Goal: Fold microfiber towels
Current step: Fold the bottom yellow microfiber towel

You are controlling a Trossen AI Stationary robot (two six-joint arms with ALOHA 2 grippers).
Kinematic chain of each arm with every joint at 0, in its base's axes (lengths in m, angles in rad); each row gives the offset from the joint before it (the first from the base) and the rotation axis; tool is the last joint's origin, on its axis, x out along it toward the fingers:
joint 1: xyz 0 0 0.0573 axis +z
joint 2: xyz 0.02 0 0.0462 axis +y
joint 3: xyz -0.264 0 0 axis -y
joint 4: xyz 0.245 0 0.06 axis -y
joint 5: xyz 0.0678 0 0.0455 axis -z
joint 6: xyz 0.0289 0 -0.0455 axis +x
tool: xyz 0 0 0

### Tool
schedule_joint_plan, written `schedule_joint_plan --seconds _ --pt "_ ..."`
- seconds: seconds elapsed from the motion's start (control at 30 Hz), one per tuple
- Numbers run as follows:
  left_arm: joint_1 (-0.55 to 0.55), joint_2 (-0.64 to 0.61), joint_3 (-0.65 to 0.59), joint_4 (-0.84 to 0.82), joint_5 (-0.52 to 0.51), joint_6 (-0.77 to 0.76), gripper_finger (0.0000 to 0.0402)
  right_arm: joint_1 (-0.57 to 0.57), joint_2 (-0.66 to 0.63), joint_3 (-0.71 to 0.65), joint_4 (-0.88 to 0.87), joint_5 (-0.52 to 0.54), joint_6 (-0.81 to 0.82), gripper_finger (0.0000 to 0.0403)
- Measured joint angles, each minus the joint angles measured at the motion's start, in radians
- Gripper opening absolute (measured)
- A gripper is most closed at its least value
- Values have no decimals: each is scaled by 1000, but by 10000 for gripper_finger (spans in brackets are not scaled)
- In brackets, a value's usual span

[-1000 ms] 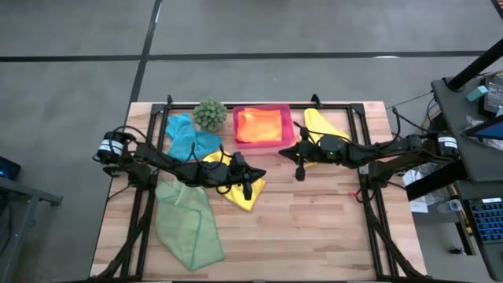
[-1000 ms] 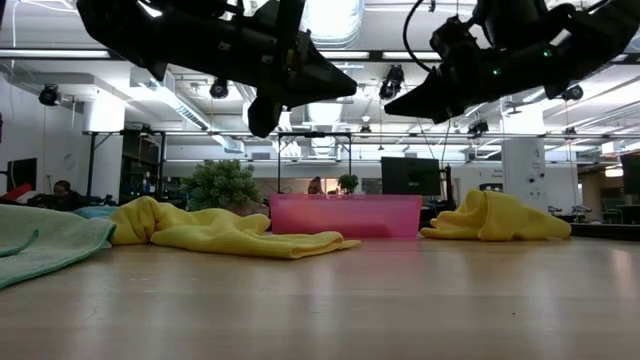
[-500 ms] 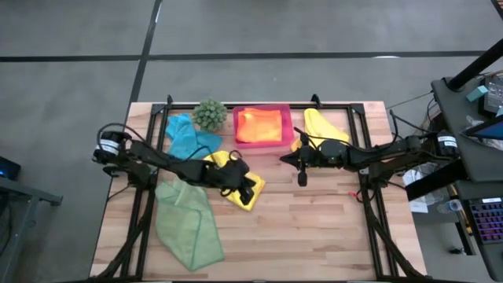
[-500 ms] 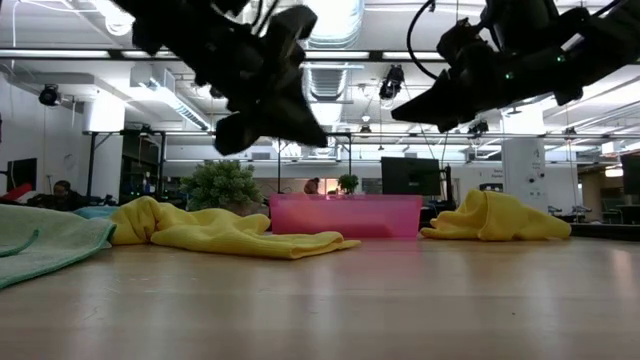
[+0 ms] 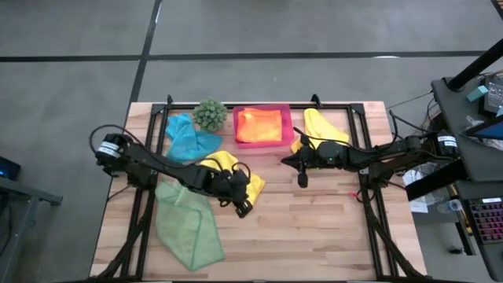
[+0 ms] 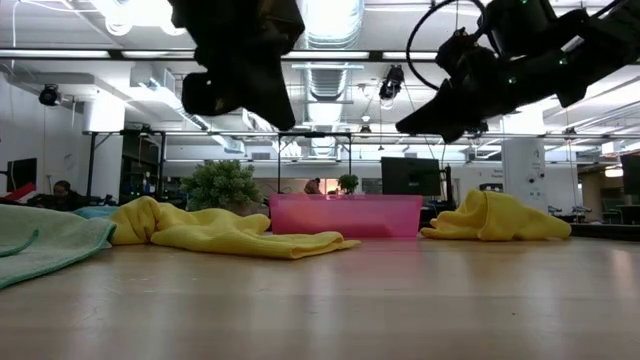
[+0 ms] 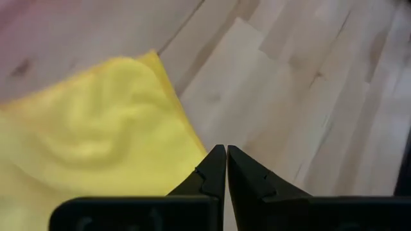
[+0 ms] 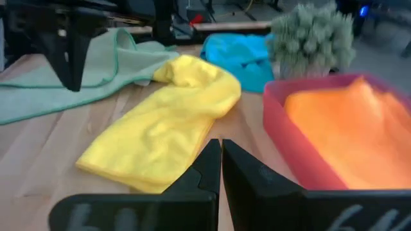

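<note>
Left arm is extended from the left edge of the high view toward frame centre, angled down and to the right. Left end effector (image 5: 243, 206) is seen over the lower-right edge of a crumpled yellow towel (image 5: 236, 179) at mid-frame, raised above it as seen near the top of the low view; fingers are pressed together, nothing held. In the left wrist view the clenched fingertips (image 7: 225, 168) are seen just past the towel's corner, over bare wood.

Right arm is stretched from the right edge of the high view toward centre, roughly horizontal. Right end effector (image 5: 301, 178) is pointed left in frame, right of centre, clenched and empty, held clear of the tabletop (image 5: 314, 236).

A second yellow towel (image 5: 320, 126) is bunched in the upper right of the tabletop, just beside and partly under the right arm. An orange towel (image 5: 260, 124) is lying inside the pink tray (image 5: 236, 130) at upper centre. A teal towel (image 5: 187, 138) is placed left of the tray, below a spiky plant (image 5: 210, 114). A green towel (image 5: 187, 220) is spread at lower left, partly under the left arm.

In the low view, people are visible in the room beyond.
</note>
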Motion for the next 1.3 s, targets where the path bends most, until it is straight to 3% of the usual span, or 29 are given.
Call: schedule_joint_plan --seconds 0.2,0.37,0.63,0.83,1.03,1.3 --pt "-10 118 3 135 -66 18 1 5 0 0 -40 -87 81 31" --pt "25 253 46 267 -33 59 1 13 -3 0 -72 -103 96 66" --pt "34 342 241 -89 31 -89 1 -1 -10 49 -64 -93 13 125" --pt "39 343 254 -132 33 -81 6 -45 -11 85 -105 -94 -84 158" --pt "64 343 251 -121 49 -52 63 -86 -12 83 -164 -92 -62 178" --pt "106 347 196 -18 -87 -65 169 -84 -5 69 -201 -96 -47 185"
